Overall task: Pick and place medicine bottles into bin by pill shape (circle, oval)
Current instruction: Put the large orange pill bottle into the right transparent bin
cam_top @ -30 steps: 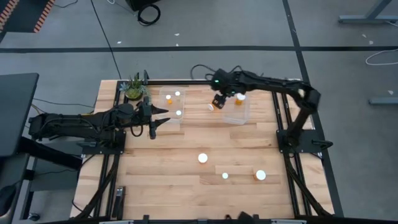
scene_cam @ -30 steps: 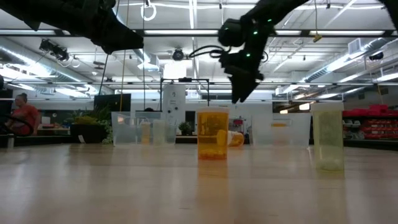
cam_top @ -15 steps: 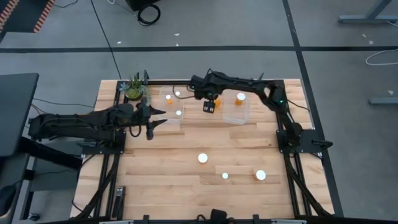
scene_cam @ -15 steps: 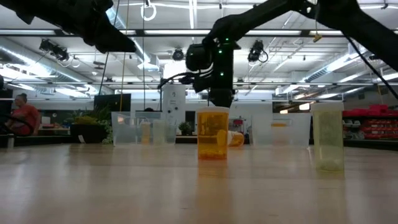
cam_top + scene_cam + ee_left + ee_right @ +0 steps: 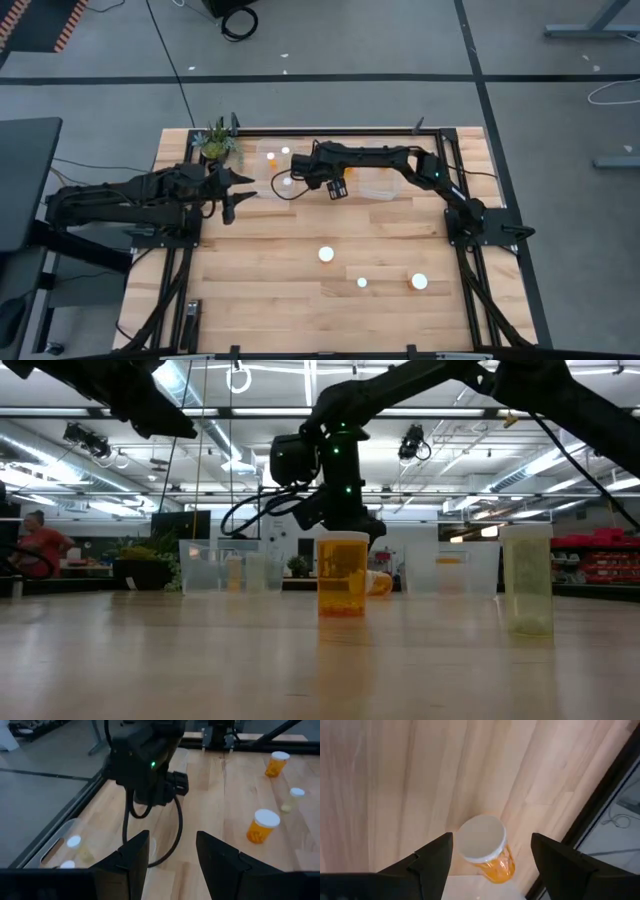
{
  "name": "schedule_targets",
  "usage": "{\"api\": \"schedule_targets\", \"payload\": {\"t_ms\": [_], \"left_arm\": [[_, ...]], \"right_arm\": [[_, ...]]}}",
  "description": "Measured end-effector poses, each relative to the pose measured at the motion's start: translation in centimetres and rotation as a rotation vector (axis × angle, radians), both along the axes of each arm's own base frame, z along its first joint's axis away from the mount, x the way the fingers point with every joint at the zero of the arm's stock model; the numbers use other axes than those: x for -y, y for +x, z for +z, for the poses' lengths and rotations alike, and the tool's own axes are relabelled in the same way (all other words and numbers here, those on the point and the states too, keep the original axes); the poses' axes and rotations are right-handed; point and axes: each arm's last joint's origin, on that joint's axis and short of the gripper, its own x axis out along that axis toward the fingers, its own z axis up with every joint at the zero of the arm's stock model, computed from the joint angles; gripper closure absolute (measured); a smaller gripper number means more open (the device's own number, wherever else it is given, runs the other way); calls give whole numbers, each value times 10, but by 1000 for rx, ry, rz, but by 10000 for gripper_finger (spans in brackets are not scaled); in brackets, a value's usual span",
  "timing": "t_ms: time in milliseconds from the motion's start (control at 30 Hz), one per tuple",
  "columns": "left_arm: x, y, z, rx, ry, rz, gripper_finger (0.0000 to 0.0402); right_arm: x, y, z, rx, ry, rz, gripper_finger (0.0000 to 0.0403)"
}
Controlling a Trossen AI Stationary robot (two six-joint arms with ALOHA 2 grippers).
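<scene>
The right gripper (image 5: 485, 857) hangs open above a medicine bottle (image 5: 484, 847) lying on its side on the tabletop (image 5: 395, 780) beside the bins, likely light, rigid and slick, best pinched across its white cap.

Overhead camera looks straight down; table-level camera faces twelve o'clock; both share the table (image 5: 300, 290) with close wrist cameras.
</scene>
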Motion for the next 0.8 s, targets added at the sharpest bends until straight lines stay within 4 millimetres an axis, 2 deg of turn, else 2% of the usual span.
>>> {"api": "schedule_targets", "payload": {"t_ms": [233,333,433,600,800], "left_arm": [[0,0,0,-4,5,-2,230],[0,1,1,12,8,-2,230],[0,1,1,13,8,-2,230],[0,1,1,10,8,-2,230],[0,0,1,5,7,-3,230]], "right_arm": [[-10,-1,4,-14,-39,-12,76],[-11,0,-5,-46,-38,-7,62],[-10,2,-20,-97,-45,20,60],[-10,3,-34,-147,-49,29,61],[-1,0,-40,-197,-75,32,62]]}}
